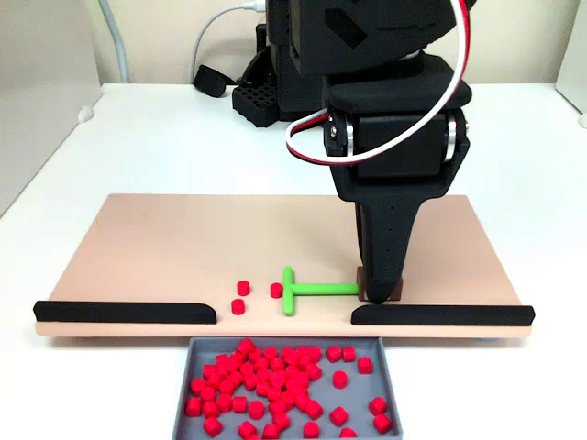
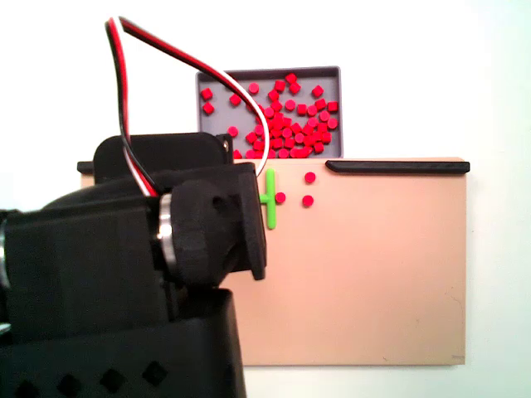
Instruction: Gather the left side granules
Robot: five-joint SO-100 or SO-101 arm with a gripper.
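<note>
Three granules (image 1: 242,288) sit loose on the board (image 1: 165,247), just beyond the bar of the green T-tool (image 1: 289,290) on the side away from the pincer (image 1: 378,295); we judge gathering nearly finished, dozens in the tray (image 1: 183,376); pincer grips the tool's stem end, closed; counts: three granules, one tool, one tray with dozens.

This looks like a tabletop test setup in a lab or hobby room: a plain white table (image 1: 138,137) against a bare pale wall (image 1: 165,37), with a black 3D-printed robot arm (image 1: 385,110) trailing loose red, white and black wires (image 2: 133,75). A tan board (image 1: 183,247) with black rails (image 1: 124,312) and a grey tray (image 1: 183,385) of red pellets (image 1: 275,385) are laid out like a practice exercise
</note>
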